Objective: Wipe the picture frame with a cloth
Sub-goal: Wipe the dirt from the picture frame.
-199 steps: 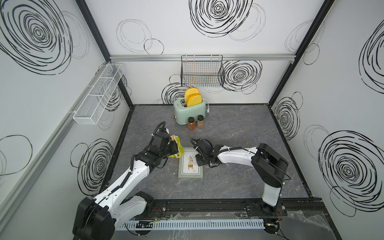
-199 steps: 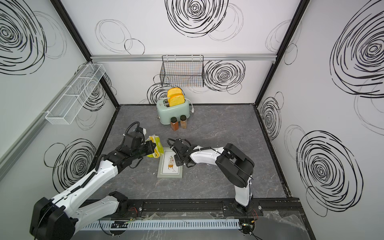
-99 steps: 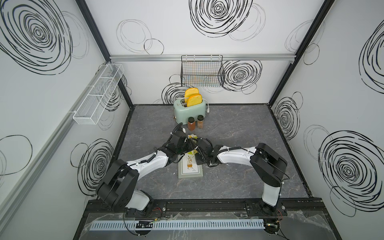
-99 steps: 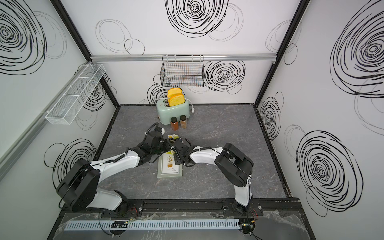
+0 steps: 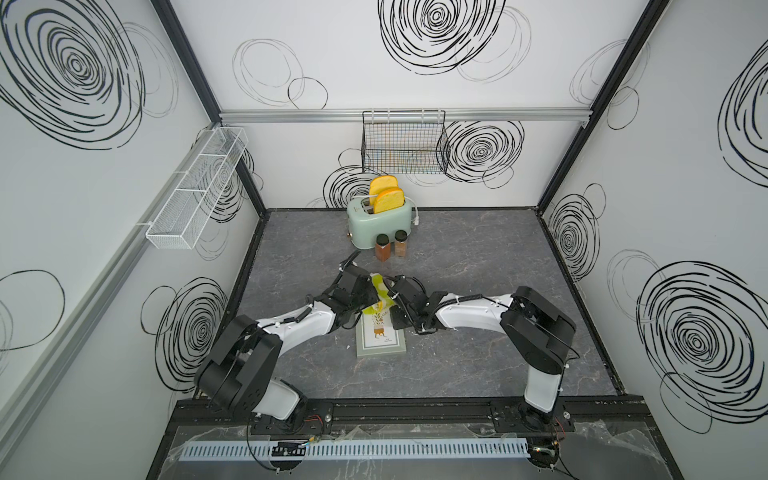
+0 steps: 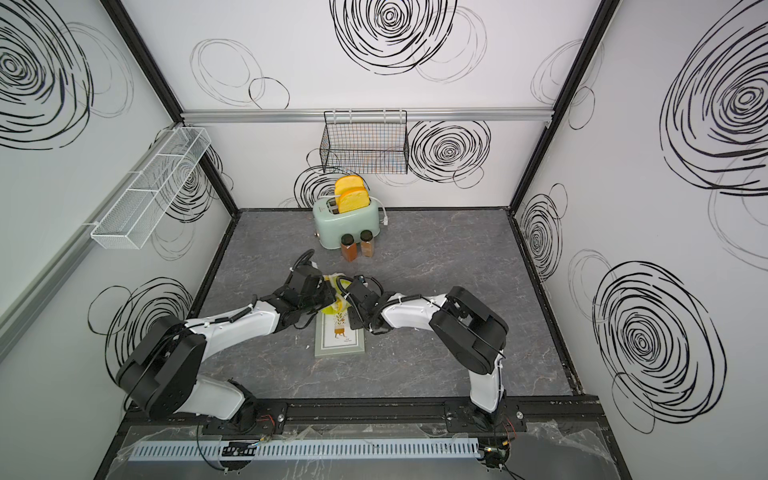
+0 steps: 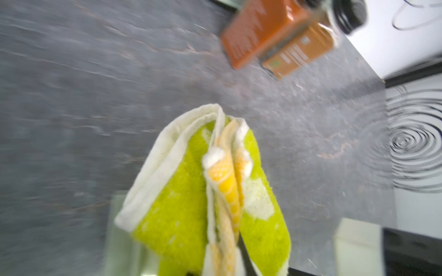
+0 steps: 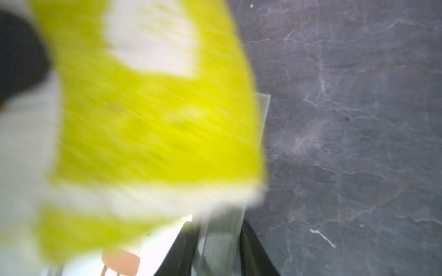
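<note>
The grey-green picture frame (image 5: 381,348) (image 6: 338,347) lies flat on the table in both top views. My left gripper (image 5: 371,293) (image 6: 328,296) is shut on the bunched lime-yellow cloth (image 5: 377,287) (image 6: 336,305) (image 7: 181,205). The cloth hangs over the frame's far end and covers part of the print. My right gripper (image 5: 398,314) (image 6: 356,316) (image 8: 216,223) is at the frame's right edge. In the right wrist view, its two dark fingers (image 8: 181,248) are shut on the frame's border (image 8: 221,241). The blurred cloth (image 8: 153,124) fills most of that view.
A mint toaster (image 5: 379,227) holding toast slices stands at the back, with two spice jars (image 5: 382,247) just in front, close behind the grippers. A black wire basket (image 5: 404,145) hangs on the back wall and a white wire shelf (image 5: 195,187) on the left wall.
My left arm has swung right, carrying the cloth from beside the frame's left side to over its far end. My right gripper has stayed at the frame's right edge.
</note>
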### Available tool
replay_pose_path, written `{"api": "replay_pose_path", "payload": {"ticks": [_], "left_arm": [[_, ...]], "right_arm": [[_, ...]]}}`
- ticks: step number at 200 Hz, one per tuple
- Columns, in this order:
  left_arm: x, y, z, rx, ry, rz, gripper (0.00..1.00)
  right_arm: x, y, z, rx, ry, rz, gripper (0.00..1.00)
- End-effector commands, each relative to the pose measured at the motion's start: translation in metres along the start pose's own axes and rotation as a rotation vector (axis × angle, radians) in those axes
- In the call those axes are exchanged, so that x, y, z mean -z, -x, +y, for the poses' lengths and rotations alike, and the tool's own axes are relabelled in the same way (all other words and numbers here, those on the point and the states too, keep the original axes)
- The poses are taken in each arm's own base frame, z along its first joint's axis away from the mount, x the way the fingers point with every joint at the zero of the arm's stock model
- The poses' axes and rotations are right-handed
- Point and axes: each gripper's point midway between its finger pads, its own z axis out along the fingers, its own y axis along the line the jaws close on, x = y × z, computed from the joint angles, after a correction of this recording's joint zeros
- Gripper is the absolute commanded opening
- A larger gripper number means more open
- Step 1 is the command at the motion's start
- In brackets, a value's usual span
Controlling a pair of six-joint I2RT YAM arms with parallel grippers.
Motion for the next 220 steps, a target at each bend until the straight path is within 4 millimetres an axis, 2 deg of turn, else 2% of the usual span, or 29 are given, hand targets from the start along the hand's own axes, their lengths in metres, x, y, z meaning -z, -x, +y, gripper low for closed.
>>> {"api": "replay_pose_path", "payload": {"ticks": [1, 12, 30, 57, 88, 102, 116, 132, 151, 180, 202, 220], "left_arm": [[0.011, 0.004, 0.077, 0.06, 0.213, -0.037, 0.0], [0.014, 0.004, 0.096, 0.09, 0.239, -0.037, 0.0], [0.02, 0.008, 0.103, 0.107, 0.236, -0.048, 0.0], [0.024, 0.023, 0.081, 0.099, 0.153, -0.08, 0.0], [0.015, 0.047, 0.05, 0.105, 0.107, -0.112, 0.0], [0.007, 0.057, 0.045, 0.087, 0.145, -0.13, 0.0], [-0.002, 0.058, 0.052, 0.076, 0.207, -0.116, 0.0], [-0.007, 0.041, 0.056, 0.078, 0.213, -0.053, 0.0], [0.001, 0.001, 0.055, 0.051, 0.191, 0.036, 0.0], [0.033, -0.055, 0.049, -0.012, 0.154, 0.126, 0.0], [0.063, -0.076, 0.06, -0.026, 0.169, 0.151, 0.0], [0.086, -0.086, 0.08, -0.03, 0.216, 0.157, 0.0]], "right_arm": [[-0.015, -0.055, -0.036, 0.005, -0.106, 0.173, 0.33], [-0.014, -0.056, -0.037, 0.005, -0.104, 0.173, 0.33], [-0.014, -0.057, -0.037, 0.004, -0.1, 0.175, 0.33], [-0.015, -0.057, -0.037, 0.001, -0.096, 0.175, 0.33], [-0.015, -0.057, -0.036, 0.002, -0.091, 0.175, 0.33], [-0.016, -0.059, -0.036, 0.002, -0.088, 0.182, 0.33], [-0.017, -0.06, -0.037, 0.003, -0.091, 0.185, 0.33], [-0.018, -0.06, -0.038, -0.001, -0.096, 0.186, 0.33], [-0.019, -0.06, -0.042, -0.015, -0.101, 0.186, 0.33], [-0.02, -0.061, -0.048, -0.028, -0.114, 0.192, 0.33], [-0.018, -0.061, -0.052, -0.038, -0.122, 0.186, 0.32], [-0.016, -0.06, -0.053, -0.049, -0.118, 0.179, 0.33]]}}
